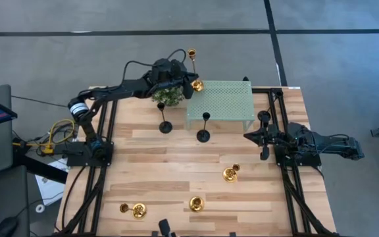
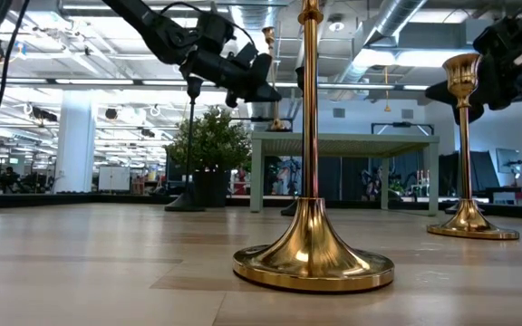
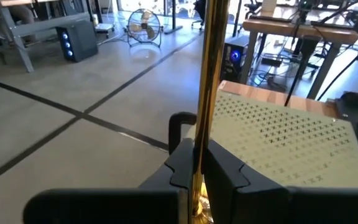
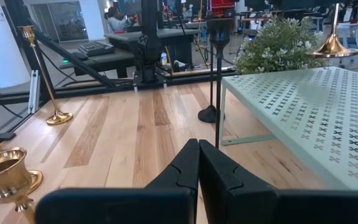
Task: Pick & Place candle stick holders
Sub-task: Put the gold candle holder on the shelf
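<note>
My left gripper [image 1: 187, 83] is at the table's far edge, beside the mint green stand's [image 1: 221, 102] left end, shut on a tall gold candle stick holder [image 1: 193, 68]. The holder's base [image 4: 331, 46] hovers above the stand's top. Two black holders [image 1: 165, 125] [image 1: 204, 135] stand on their bases in front of the plant [image 1: 168, 97] and the stand. Three more gold holders [image 1: 230, 173] [image 1: 196, 204] [image 1: 137, 210] stand on the near half of the table. My right gripper [image 1: 247, 135] is shut and empty, to the right of the stand's front. My left gripper pinches the gold holder's thin stem [image 3: 199, 146] between its two fingers, low on the stem, just above the base. The fingers come level from the table's left and lie across the stem. The holder stands about upright, lifted clear of the stand.
The plant sits right under my left arm, next to the stand's left end. The stand's perforated top [image 4: 328, 106] is bare. The table's middle [image 1: 176, 164] between the black and gold holders is open wood.
</note>
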Motion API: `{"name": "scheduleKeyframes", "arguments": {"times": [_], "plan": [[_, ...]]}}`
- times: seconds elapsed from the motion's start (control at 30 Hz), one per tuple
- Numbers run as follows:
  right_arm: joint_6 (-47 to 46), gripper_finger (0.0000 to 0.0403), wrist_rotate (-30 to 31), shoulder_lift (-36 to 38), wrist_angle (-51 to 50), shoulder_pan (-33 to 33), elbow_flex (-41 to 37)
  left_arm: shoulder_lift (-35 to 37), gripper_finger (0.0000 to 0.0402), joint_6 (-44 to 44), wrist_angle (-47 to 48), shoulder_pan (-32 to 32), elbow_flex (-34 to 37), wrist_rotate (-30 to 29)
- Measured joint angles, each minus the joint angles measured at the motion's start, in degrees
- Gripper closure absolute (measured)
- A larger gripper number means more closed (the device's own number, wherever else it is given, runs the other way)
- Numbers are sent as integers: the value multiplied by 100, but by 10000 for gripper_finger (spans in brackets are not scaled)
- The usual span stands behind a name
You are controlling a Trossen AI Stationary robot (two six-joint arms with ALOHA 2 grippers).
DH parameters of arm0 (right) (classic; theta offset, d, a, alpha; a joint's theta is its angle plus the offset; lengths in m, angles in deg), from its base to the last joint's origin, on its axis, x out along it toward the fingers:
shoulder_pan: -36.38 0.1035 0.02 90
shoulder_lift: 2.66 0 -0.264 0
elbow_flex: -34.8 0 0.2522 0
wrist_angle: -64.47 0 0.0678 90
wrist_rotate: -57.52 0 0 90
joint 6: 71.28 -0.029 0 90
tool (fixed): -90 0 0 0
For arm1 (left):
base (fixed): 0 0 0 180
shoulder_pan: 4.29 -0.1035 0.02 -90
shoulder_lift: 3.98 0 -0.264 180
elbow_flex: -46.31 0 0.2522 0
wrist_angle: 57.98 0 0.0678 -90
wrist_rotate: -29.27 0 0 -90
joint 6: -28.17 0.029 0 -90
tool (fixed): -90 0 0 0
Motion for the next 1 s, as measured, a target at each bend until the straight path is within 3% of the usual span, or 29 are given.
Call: {"name": "scheduleKeyframes", "arguments": {"times": [0.63,1.0], "plan": [[0,403,20,0,-54,-2,2,-445,380,13,-214,92,-2,-136],[0,403,20,0,-56,-1,2,-447,333,17,-222,92,2,-133]]}}
